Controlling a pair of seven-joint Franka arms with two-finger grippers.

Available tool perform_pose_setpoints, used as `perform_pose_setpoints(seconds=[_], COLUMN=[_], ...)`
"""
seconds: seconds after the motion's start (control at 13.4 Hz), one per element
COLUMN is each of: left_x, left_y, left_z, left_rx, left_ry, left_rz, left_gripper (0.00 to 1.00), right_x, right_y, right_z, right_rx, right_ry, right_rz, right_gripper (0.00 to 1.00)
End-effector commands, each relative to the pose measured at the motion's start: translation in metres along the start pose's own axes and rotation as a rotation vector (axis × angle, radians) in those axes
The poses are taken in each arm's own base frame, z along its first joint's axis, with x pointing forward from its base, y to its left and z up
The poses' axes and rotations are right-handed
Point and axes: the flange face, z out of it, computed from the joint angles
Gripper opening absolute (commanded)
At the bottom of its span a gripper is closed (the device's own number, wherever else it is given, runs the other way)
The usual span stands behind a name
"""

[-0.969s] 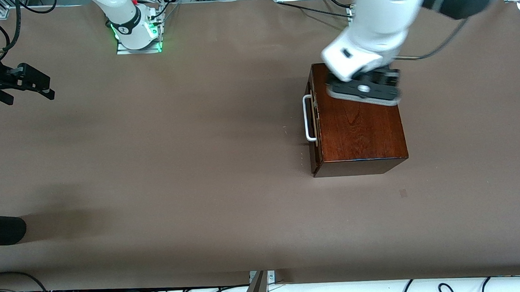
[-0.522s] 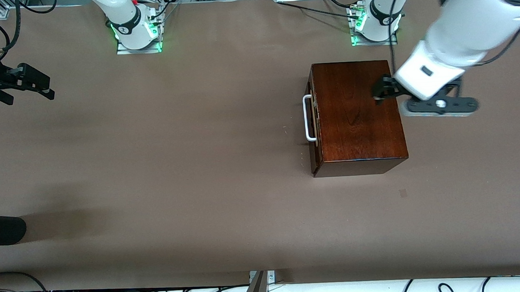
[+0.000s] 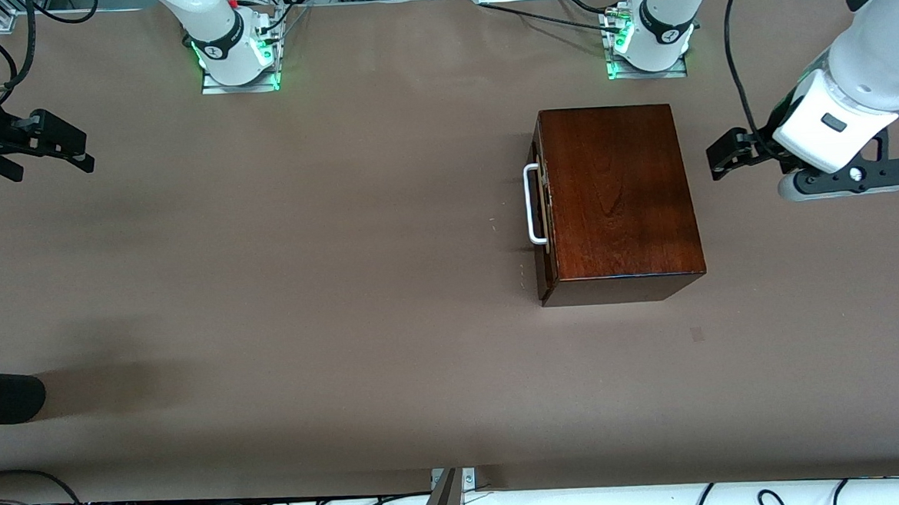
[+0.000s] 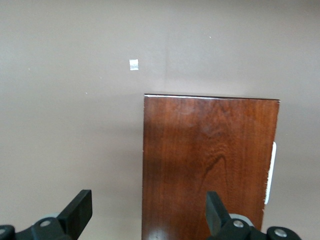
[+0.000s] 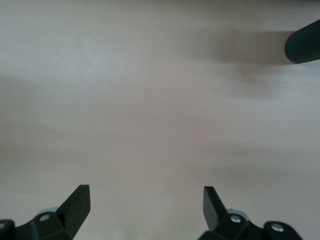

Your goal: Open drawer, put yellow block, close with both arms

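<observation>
The reddish-brown wooden box (image 3: pixel 615 190) stands on the brown table, with the drawer (image 3: pixel 541 201) pushed in. Its white bar handle (image 3: pixel 532 206) faces the right arm's end of the table. My left gripper (image 3: pixel 724 156) hangs open and empty over the table beside the box, on the side away from the handle. In the left wrist view the open left gripper (image 4: pixel 148 212) looks down on the box top (image 4: pixel 210 160) and the handle (image 4: pixel 270 172). My right gripper (image 3: pixel 79 152) waits open at the right arm's end, and the right wrist view shows it (image 5: pixel 146 205) over bare table. The yellow block is out of view.
A black rounded object (image 3: pixel 3 395) pokes in at the table's edge at the right arm's end, also seen in the right wrist view (image 5: pixel 302 47). A small pale tape mark (image 3: pixel 698 334) lies nearer the front camera than the box. Cables run along the near edge.
The left arm has swung from above the box top toward its own end of the table. The box, drawer and right arm have not moved.
</observation>
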Motion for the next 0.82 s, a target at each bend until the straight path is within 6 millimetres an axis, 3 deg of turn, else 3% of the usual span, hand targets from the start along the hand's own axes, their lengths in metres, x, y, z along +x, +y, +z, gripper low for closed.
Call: perform_pose_setpoints(seconds=[0.0, 0.3, 0.75], left_x=[-0.033, -0.034, -0.032], left_y=[-0.016, -0.048, -0.055], left_z=[0.006, 0.006, 0.005], left_rx=[-0.017, -0.028, -0.029], left_ry=[0.037, 0.036, 0.038], left_rz=[0.056, 0.13, 0.11], left_gripper=[1.0, 1.0, 1.0], right_x=[0.002, 0.002, 0.002], right_y=[0.002, 0.002, 0.003], right_z=[-0.005, -0.005, -0.005], right_rx=[-0.005, -0.005, -0.005], right_ry=[0.01, 0.012, 0.012], right_rz=[0.004, 0.004, 0.005], right_gripper=[1.0, 1.0, 1.0])
